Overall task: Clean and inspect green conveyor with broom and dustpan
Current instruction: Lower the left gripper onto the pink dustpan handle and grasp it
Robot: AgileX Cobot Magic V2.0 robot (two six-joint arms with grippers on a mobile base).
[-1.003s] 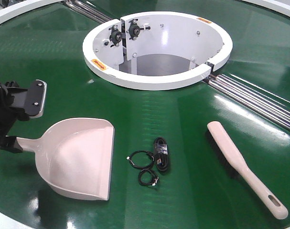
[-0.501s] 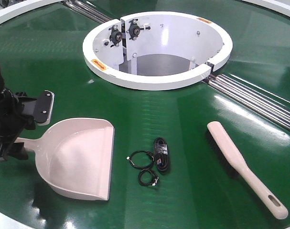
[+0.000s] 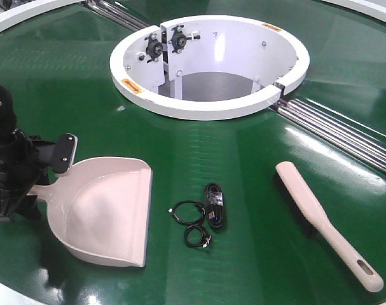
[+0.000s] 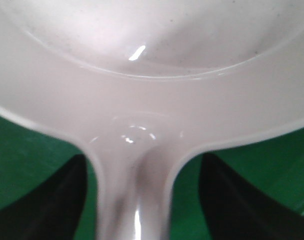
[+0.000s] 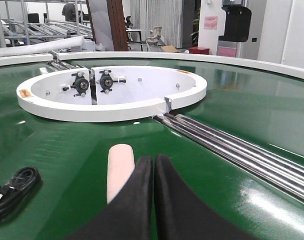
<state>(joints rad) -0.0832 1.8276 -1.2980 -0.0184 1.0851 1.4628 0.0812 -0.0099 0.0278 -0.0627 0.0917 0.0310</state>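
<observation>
Glossy dark green fills pretty much the whole front view: the green conveyor [image 3: 243, 159] curves around a white ring opening [image 3: 208, 111], and metal rollers [image 3: 345, 136] run out from the ring toward the right. Behind the belt, the right wrist view shows a workshop-type room with racks and a chair.

The dustpan [image 3: 107, 213] lies flat on the belt at the front left, with its flat front edge facing right and its handle pointing left. The left pincer [image 3: 37, 181] sits right at that handle, about half open with one finger on each side. In the left wrist view you can see strips of green belt between the handle and each dark finger [image 4: 56, 200], so it's straddling the handle and not gripping it.

The broom [image 3: 320, 219] is over at the front right, well apart from the dustpan. It lies bristles down, with the wider end toward the ring and the slotted tip near the front edge. A little bundle of black cables [image 3: 205, 216] lies on the belt between the two.

The right pincer [image 5: 153, 200] only shows up in its own wrist view. Its fingers are pressed together with nothing between them, and the broom's rounded beige end sits just beside them on the left.
</observation>
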